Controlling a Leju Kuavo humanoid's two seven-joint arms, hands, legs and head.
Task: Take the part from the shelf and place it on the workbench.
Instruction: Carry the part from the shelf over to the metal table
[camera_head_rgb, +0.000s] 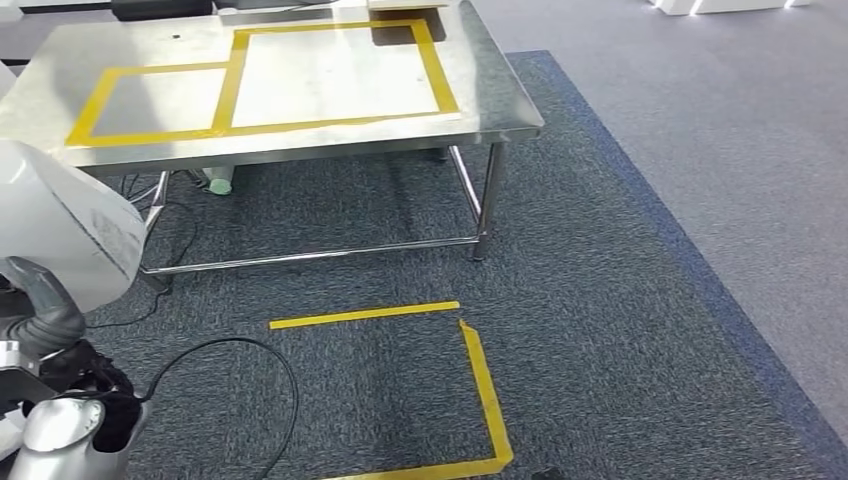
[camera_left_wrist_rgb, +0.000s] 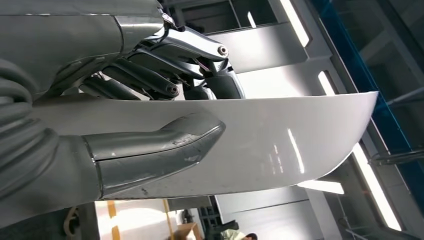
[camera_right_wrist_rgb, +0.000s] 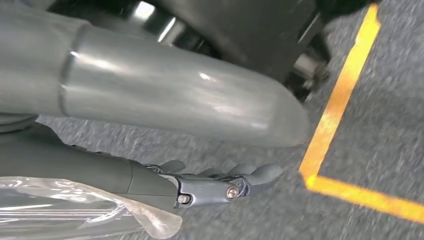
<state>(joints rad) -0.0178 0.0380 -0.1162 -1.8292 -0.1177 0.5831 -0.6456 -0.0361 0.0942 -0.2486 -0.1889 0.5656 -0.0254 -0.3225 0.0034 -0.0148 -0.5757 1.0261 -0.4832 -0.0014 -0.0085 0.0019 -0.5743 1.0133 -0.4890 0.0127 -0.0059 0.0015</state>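
The part (camera_head_rgb: 62, 225) is a large white curved panel at the left edge of the head view. My left hand (camera_left_wrist_rgb: 150, 100) grips it, thumb (camera_left_wrist_rgb: 160, 150) on one face and the dark fingers (camera_left_wrist_rgb: 150, 80) on the other; the panel (camera_left_wrist_rgb: 290, 135) spans the left wrist view. In the head view the left hand (camera_head_rgb: 42, 310) shows just under the panel. The steel workbench (camera_head_rgb: 495, 95) stands ahead, its top marked with yellow tape rectangles (camera_head_rgb: 335, 70). My right hand (camera_right_wrist_rgb: 220, 185) hangs over the carpet, fingers stretched out, holding nothing.
A yellow tape corner (camera_head_rgb: 480, 390) marks the dark carpet in front of the bench. A black cable (camera_head_rgb: 270, 380) loops on the floor near my left side. Bench legs and a low crossbar (camera_head_rgb: 310, 255) lie ahead. Lighter grey floor lies to the right.
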